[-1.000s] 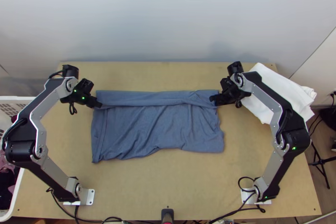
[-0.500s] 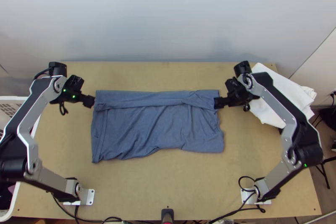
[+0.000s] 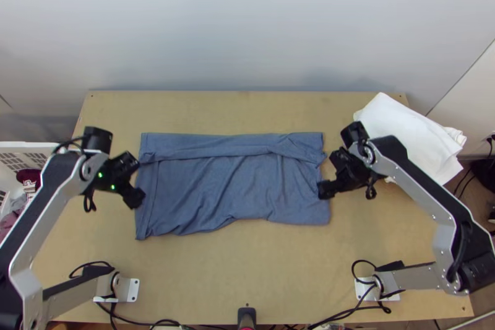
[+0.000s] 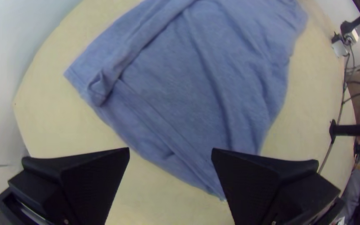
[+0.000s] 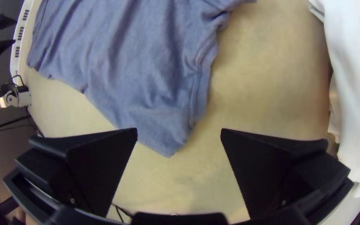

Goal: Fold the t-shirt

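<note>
T-shirt of soft blue-grey cloth (image 3: 235, 187) lies across the middle of the top view, spread wide, a band folded over along its upper edge and wrinkles running down the rest. We see the black two-fingered left gripper (image 3: 133, 198) at the shirt's left edge; in the left wrist view its fingers (image 4: 92, 179) stand wide apart, gripping nothing. We have the black two-fingered right gripper (image 3: 325, 190) at the right edge, likewise spread and empty. A folded white cloth (image 3: 414, 138) lies at the upper right of the light wooden table (image 3: 241, 274), and a white plastic basket (image 3: 25, 144) holds clothes at the frame's left edge.
</note>
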Motion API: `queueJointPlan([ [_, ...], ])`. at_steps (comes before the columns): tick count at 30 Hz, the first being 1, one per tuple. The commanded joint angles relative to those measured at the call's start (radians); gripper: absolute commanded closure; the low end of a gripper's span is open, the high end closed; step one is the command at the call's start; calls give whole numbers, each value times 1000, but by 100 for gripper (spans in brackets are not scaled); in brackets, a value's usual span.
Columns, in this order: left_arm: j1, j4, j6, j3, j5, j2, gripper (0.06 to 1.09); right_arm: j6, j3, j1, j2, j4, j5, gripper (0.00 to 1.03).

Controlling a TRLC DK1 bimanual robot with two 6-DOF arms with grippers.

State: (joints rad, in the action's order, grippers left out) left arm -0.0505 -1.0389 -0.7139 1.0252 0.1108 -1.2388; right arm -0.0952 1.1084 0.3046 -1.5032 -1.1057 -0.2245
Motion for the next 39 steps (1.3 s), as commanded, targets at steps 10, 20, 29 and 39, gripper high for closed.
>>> queueJointPlan([
  [10,-267,-75,-22,-188,-59,139,14,-12,-119,51,29,-8,1,16],
  [20,-315,43,-52,-275,-184,114,14,-3,-127,68,18,6,-1,16],
  [29,-285,103,-91,-300,-232,85,16,11,-133,73,-22,63,-1,24],
  [39,-302,42,-125,-297,-230,88,15,17,-81,64,-80,73,-1,24],
])
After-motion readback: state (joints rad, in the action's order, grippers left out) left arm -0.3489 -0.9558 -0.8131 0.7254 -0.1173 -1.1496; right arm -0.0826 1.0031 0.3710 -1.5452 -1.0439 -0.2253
